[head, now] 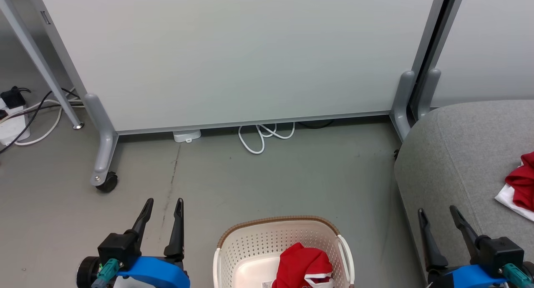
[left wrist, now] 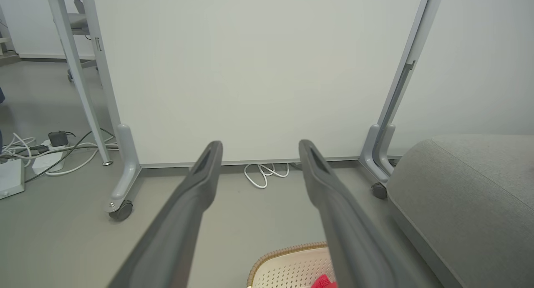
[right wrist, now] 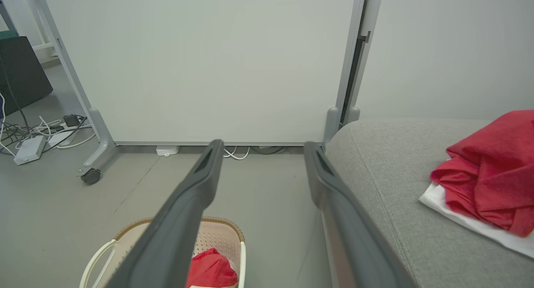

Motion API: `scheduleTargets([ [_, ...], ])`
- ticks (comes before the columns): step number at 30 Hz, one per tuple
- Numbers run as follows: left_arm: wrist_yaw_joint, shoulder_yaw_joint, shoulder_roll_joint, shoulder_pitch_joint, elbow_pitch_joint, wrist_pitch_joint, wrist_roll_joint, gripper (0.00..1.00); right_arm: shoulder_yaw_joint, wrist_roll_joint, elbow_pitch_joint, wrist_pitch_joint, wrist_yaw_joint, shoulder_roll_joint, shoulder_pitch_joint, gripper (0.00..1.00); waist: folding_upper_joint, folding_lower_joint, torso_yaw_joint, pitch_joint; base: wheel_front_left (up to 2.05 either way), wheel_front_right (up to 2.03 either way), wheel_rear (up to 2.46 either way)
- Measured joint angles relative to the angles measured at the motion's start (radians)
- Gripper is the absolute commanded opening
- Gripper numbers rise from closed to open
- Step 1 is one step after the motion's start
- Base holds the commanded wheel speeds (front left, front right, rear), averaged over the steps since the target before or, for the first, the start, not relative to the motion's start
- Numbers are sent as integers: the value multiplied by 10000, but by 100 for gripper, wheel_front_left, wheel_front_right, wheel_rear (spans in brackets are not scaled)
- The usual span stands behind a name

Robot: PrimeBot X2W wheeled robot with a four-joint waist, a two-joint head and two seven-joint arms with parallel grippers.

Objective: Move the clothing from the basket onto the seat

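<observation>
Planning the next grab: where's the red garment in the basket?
Head view, bottom centre: the red garment lies right of middle in the basket, left of the sofa.

Head view: cream-white perforated plastic basket (head: 277, 219) cut off by bottom edge. Inside it, red fabric garment (head: 302, 261), lower part cut off too. On grey upholstered sofa (head: 459, 154), second red garment with white trim (head: 523, 181) cut by right edge; sofa likewise
</observation>
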Motion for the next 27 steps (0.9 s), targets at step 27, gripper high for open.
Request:
scheduleTargets([
  [27,0,-301,-163,-309,-40,0,-4,100,157,73,-420,-92,0,6,-701,100,0,0,-197,1147,0,0,0],
])
